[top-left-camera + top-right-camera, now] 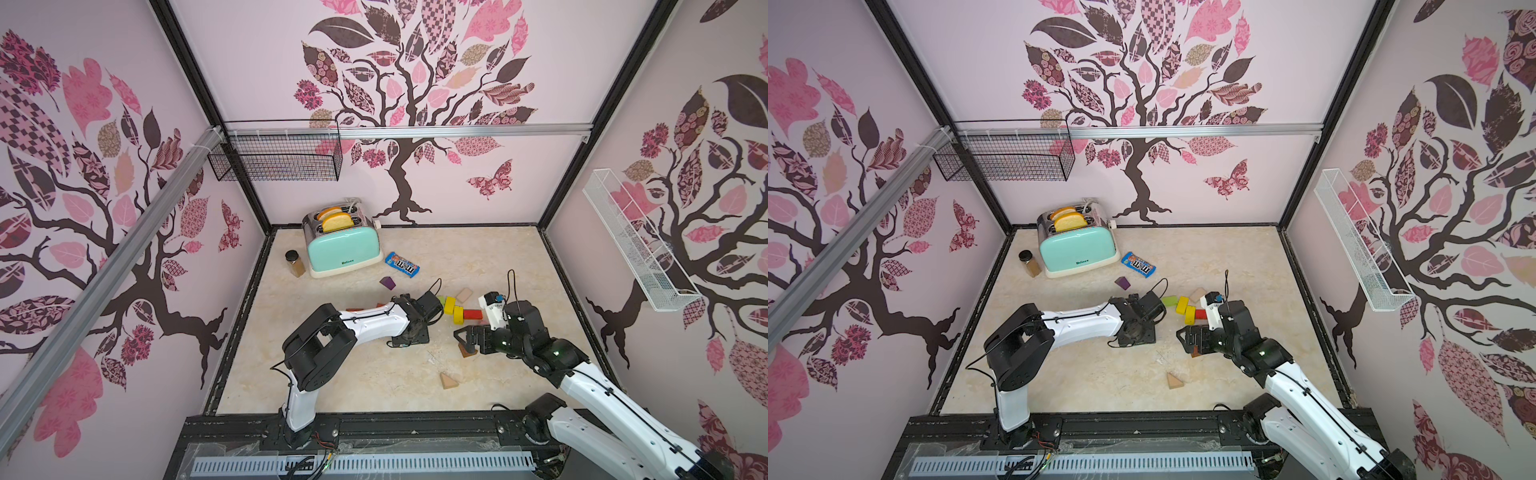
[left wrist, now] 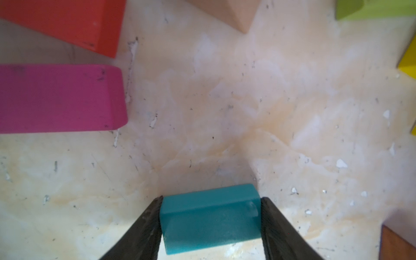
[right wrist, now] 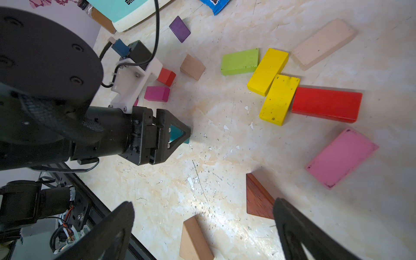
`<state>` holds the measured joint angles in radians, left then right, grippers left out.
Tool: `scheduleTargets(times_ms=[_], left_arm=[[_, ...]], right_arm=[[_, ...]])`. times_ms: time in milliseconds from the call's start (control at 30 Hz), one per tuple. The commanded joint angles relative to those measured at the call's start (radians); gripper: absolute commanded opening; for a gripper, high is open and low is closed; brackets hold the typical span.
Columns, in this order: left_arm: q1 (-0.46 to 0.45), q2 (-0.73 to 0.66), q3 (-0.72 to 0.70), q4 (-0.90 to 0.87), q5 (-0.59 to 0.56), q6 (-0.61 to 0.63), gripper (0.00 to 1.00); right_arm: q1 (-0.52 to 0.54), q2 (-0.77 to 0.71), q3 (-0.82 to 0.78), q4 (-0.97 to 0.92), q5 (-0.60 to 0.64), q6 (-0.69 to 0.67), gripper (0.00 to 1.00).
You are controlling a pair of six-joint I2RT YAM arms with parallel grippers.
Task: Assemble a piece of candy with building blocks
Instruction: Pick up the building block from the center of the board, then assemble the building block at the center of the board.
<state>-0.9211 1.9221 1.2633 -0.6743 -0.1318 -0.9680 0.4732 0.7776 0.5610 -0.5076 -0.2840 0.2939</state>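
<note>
My left gripper (image 2: 211, 199) points down at the floor, shut on a small teal block (image 2: 210, 216), one finger against each of its ends. A magenta block (image 2: 58, 99) and an orange-red block (image 2: 67, 20) lie just beyond it. My right gripper (image 3: 203, 204) hangs open over bare floor between a brown triangle (image 3: 257, 198) and a tan triangle (image 3: 193, 240). Further out lie two yellow blocks (image 3: 267, 71) touching each other, with a red block (image 3: 326, 104), a green block (image 3: 239, 61), a pink block (image 3: 341, 157), a tan block (image 3: 324, 42) and a purple block (image 3: 179, 28) around them.
A mint toaster (image 1: 343, 245) with bread stands at the back left, with a spice jar (image 1: 295, 263) beside it and a blue M&M's packet (image 1: 402, 264) to its right. Wire baskets hang on the back wall (image 1: 274, 156) and right wall (image 1: 636, 241).
</note>
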Motion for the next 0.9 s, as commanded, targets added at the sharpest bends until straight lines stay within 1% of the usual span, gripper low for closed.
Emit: scheduleTargets(times_ms=[0,167,267,367,467,633,867], left_arm=[[-0.004,0.014,-0.038,-0.002,0.004,0.005,0.56],[0.007,-0.089,-0.14,-0.019,-0.05,0.054,0.5],[0.027,-0.145,-0.191,-0.063,-0.096,0.106,0.5],[0.074,-0.189,-0.236,-0.069,-0.112,0.158,0.5],[0.12,-0.211,-0.252,-0.051,-0.109,0.193,0.5],[0.168,-0.177,-0.244,0.011,-0.075,0.233,0.5],[0.19,-0.115,-0.204,0.057,-0.051,0.261,0.51]], right_arm=[[-0.003,-0.003,0.011,0.011,0.018,-0.018,0.99],[-0.005,-0.005,0.025,-0.007,0.033,-0.029,0.99],[-0.005,-0.005,0.016,0.005,0.034,-0.02,0.99],[-0.005,0.015,0.005,0.036,0.023,-0.008,0.99],[-0.005,0.041,0.019,0.043,0.014,-0.005,0.99],[-0.005,0.044,0.041,0.034,0.035,-0.015,0.99],[-0.005,0.058,0.053,0.029,0.042,-0.019,0.99]])
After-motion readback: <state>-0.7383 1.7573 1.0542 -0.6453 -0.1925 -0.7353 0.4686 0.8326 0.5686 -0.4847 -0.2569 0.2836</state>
